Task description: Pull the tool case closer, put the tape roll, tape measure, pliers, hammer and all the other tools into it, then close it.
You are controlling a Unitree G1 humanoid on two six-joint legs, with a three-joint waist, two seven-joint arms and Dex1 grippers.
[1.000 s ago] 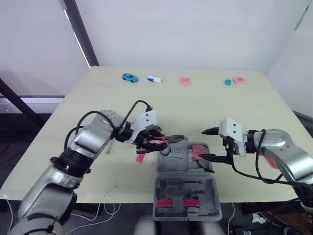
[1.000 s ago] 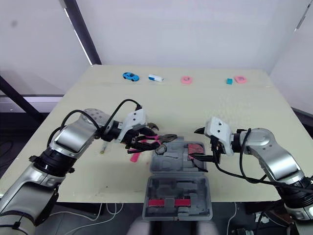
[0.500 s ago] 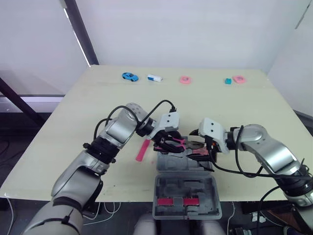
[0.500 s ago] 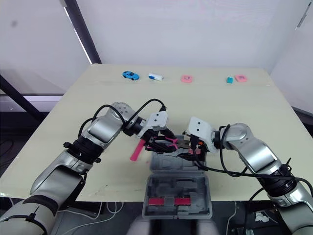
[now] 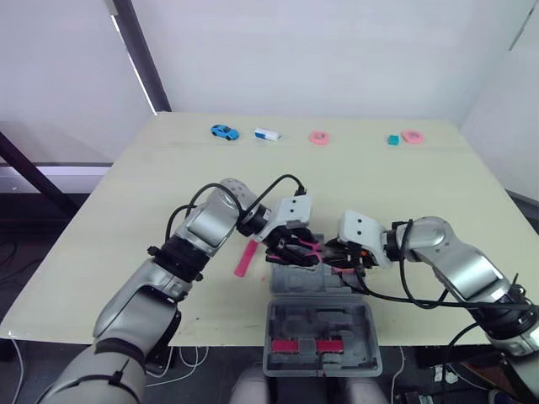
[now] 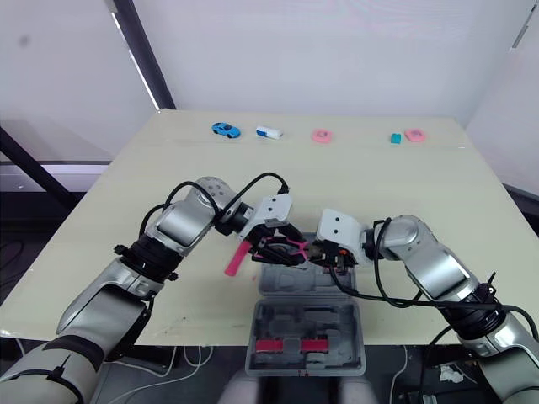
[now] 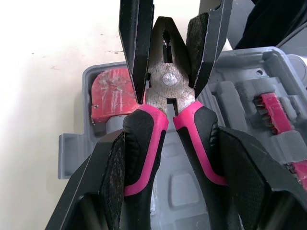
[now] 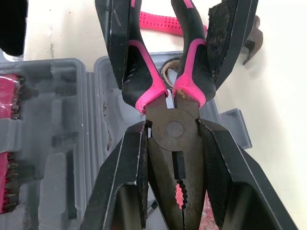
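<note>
On the pale bench (image 5: 404, 185), above the twelve-o'clock half of the open tool case (image 5: 367, 341) at six o'clock, the left claw (image 5: 292, 251) pinched the stiff, heavyish pliers (image 7: 163, 79) by their grippy pink handles while the right claw (image 5: 340, 255) seemingly clamped their slick steel head.

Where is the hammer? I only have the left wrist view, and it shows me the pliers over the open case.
Observer: The hammer lies on the table, on the robot's left of the tool case.
Operator: Anything else loose out there?
Observer: Along the table's far edge sit a blue toy car, a white and blue item, a pink ring, a teal block and another pink piece.
Operator: How does the case sit?
Observer: Its near half reaches past the table's near edge.
</note>
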